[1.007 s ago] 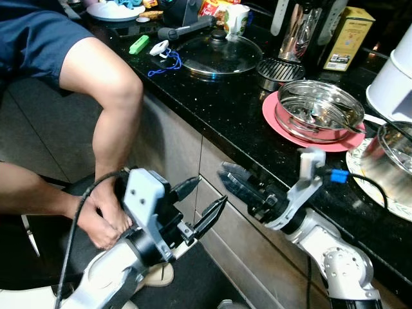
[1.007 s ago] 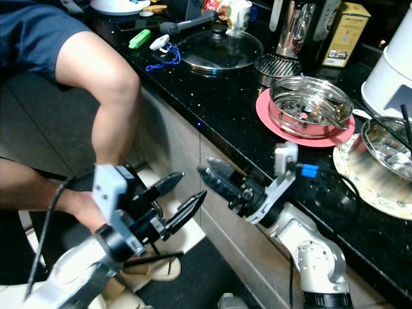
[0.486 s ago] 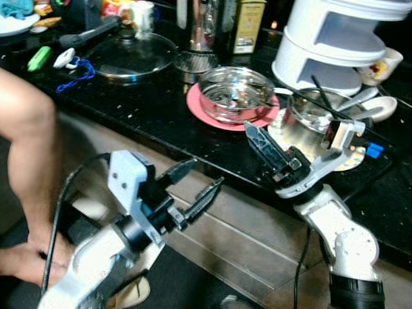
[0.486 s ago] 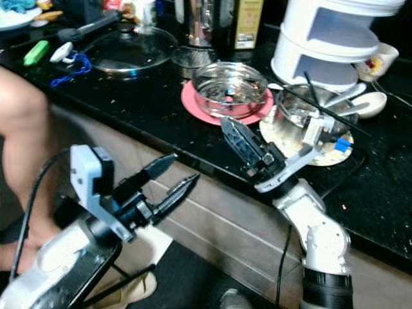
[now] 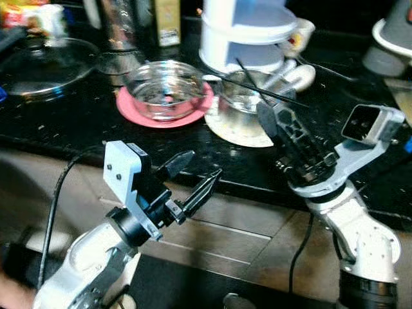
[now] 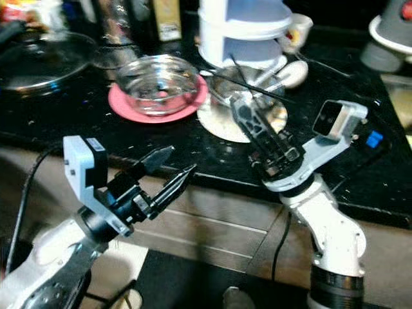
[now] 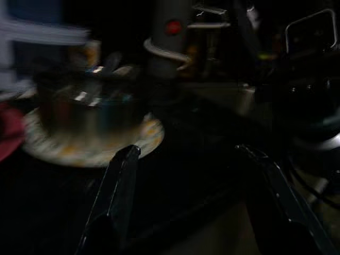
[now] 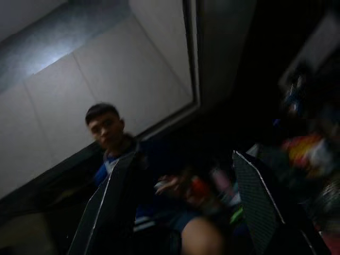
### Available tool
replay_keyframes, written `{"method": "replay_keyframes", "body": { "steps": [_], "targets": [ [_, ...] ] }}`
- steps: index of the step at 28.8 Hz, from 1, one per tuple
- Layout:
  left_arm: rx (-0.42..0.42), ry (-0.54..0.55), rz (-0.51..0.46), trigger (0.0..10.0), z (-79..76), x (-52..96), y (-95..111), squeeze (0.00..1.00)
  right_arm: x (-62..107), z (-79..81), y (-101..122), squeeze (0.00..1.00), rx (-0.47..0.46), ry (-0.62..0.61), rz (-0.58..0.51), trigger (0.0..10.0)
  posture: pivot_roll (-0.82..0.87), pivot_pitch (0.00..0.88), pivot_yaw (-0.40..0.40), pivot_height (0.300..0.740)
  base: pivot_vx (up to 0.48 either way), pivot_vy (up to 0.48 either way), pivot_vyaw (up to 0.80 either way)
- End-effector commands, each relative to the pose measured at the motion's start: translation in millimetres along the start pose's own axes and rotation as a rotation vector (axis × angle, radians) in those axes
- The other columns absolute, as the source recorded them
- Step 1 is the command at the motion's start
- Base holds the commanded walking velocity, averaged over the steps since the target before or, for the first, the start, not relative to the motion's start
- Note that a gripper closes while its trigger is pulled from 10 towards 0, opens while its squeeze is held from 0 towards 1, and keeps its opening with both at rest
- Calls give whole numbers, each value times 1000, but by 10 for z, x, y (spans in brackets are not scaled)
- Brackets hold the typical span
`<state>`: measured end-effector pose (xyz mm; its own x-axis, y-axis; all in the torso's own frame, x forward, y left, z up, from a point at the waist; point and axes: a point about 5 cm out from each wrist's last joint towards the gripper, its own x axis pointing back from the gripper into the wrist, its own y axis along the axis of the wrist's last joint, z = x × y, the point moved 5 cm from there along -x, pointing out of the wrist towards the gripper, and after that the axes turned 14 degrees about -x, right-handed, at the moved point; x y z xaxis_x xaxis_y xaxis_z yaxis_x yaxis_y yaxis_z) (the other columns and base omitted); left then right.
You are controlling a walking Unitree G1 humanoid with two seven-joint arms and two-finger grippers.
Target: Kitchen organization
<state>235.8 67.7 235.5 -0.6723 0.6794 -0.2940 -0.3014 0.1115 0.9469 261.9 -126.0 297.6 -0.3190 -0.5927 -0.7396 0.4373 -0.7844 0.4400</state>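
On the black counter (image 5: pixel 77 129) a steel bowl (image 5: pixel 164 87) rests on a pink plate (image 5: pixel 129 106). Beside it a steel pot (image 5: pixel 248 96) with utensils stands on a patterned plate (image 5: pixel 241 135). My left gripper (image 5: pixel 203 166) is open and empty, held in front of the counter edge below the pink plate. My right gripper (image 5: pixel 269 116) is raised over the counter edge, its tips just before the pot, touching nothing. The right wrist view has its fingers (image 8: pixel 106 202) apart, aimed up at the ceiling and a person. The dark left wrist view faces the pot (image 7: pixel 87 106).
A white stacked container (image 5: pixel 241 32) stands behind the pot, with a cup (image 5: pixel 299 35) and a white spoon (image 5: pixel 299 74) to its right. A glass lid (image 5: pixel 38 61) lies at the far left. Drawer fronts (image 5: pixel 244 232) run below the counter. A grey appliance (image 5: pixel 393 45) is far right.
The view has swung right along the counter and the person's leg has left it. My right gripper rose from in front of the counter edge to beside the pot. The left gripper stays open.
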Motion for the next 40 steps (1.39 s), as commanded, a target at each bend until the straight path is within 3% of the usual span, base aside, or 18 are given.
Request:
{"method": "replay_keyframes", "body": {
  "steps": [1, 4, 5, 6, 11, 13, 15, 19, 25, 29, 31, 40],
  "targets": [
    [-1, 9, 9, 10000, 20, 1, -1, 0, -23, -6, 33, 0, 9, -15, -19, 10000, 23, 92, -35, 740, 0, 0, -800],
    [-10, 22, 5, 10000, 48, -7, 15, 0, -23, -58, 70, 0, 28, -48, -32, 10000, 23, 91, -36, 740, 0, 0, -800],
    [-43, 64, -6, 10000, 139, -21, 65, 0, 17, -231, 139, 0, 66, -154, -63, 10000, 24, 91, -37, 740, 0, 0, -575],
    [-57, 79, -8, 10000, 170, -25, 83, 0, 36, -288, 158, 0, 73, -192, -73, 10000, 24, 91, -37, 740, 0, 0, -575],
    [-91, 124, -15, 10000, 250, -35, 133, 0, 96, -431, 210, 0, 105, -286, -99, 10000, 25, 92, -38, 740, 0, 0, -115],
    [-170, 217, -2, 10000, 412, -36, 194, 0, 219, -671, 318, 0, 170, -443, -139, 10000, 28, 91, -40, 740, 0, 0, 0],
    [-225, 303, 6, 10000, 560, -20, 248, 0, 277, -772, 355, 0, 222, -518, -129, 10000, 31, 92, -42, 740, 0, 0, 0],
    [-263, 379, 0, 10000, 692, 9, 314, 0, 256, -775, 321, 0, 254, -524, -89, 10000, 33, 91, -44, 740, 0, 0, 0],
    [-364, 603, 33, 10000, 1044, 167, 416, 0, 186, -750, 308, 0, 289, -509, -61, 10000, 40, 93, -49, 740, 0, 0, 0],
    [-371, 614, 36, 10000, 1064, 181, 431, 0, 107, -667, 323, 0, 283, -453, -66, 10000, 41, 93, -48, 740, 0, 0, 0],
    [-368, 624, 40, 10000, 1068, 181, 426, 0, -72, -496, 257, 0, 305, -348, -16, 10000, 40, 93, -48, 740, 0, 0, 309],
    [-354, 605, 56, 10000, 1034, 116, 364, 0, -160, -488, 190, 0, 306, -328, 4, 10000, 37, 111, -56, 740, 0, 0, 800]
  ]
}}
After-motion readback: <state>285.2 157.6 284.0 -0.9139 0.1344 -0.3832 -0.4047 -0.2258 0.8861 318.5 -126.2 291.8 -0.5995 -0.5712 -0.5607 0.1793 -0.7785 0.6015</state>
